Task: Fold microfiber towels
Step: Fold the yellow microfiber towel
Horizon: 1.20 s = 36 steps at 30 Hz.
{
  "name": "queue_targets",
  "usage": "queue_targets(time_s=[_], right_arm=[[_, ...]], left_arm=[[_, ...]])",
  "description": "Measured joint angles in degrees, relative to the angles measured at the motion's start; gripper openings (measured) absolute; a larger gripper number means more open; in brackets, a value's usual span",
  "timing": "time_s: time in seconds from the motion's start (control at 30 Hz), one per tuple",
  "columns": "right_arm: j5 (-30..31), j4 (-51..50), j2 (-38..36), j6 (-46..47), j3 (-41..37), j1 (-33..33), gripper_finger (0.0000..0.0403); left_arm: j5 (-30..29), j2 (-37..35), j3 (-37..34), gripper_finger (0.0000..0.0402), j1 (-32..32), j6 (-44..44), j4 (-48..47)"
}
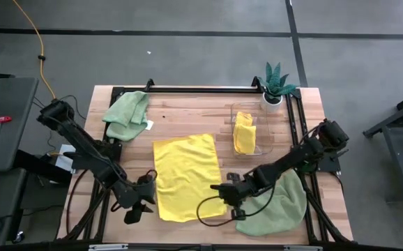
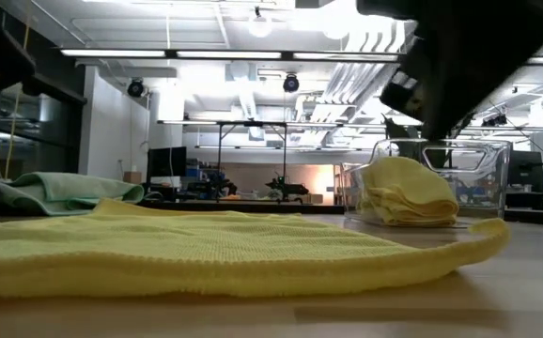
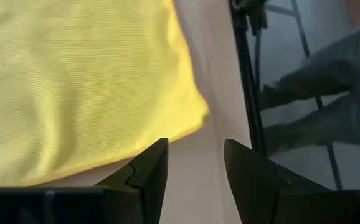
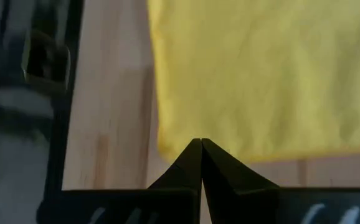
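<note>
A bright yellow towel [image 1: 185,176] lies spread flat on the middle of the wooden table [image 1: 187,115]. My left gripper [image 1: 142,206] stands open beside the towel's near left corner [image 3: 195,115], with bare wood between its fingers [image 3: 195,146]. My right gripper [image 1: 215,188] is shut and hangs above the towel's right edge, near its near right corner [image 4: 164,146]. In the low view a dark arm [image 2: 459,75] stands well clear of the cloth [image 2: 206,249].
A clear bin [image 1: 244,132] at the far right holds folded yellow towels [image 2: 405,192]. One green towel [image 1: 126,111] lies bunched at the far left, and another [image 1: 278,202] lies under my right arm. A potted plant [image 1: 277,84] stands at the far right corner.
</note>
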Motion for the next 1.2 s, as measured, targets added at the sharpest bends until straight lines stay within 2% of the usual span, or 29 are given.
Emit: queue_targets(time_s=[0.13, 0.33, 0.6, 1.03, 1.2], right_arm=[[-1.5, -3.2, 0.1, -1.1, 0.0, 1.3, 0.0000], [-1.4, -3.5, 0.2, -1.1, 0.0, 1.6, 0.0000], [-0.6, -3.6, 0.2, -1.2, 0.0, 1.6, 0.0000], [-0.6, -3.6, 0.2, -4.1, -0.1, 0.2, 0.0000], [-0.6, -3.5, 0.2, -4.1, -0.1, -1.1, 0.0000]], left_arm=[[0.5, 4.4, 0.0, 0.0145, -1.8, 1.4, 3.2], [0.6, 11.8, 0.1, 0.0145, -2.1, 1.1, 13.6], [-0.3, 18.1, 2.4, 0.0145, -2.0, 3.4, 14.8], [-0.8, 20.0, 2.4, 0.0144, -2.0, 3.4, 15.2], [-1.6, 20.0, 2.4, 0.0116, -2.0, 2.9, 15.4]])
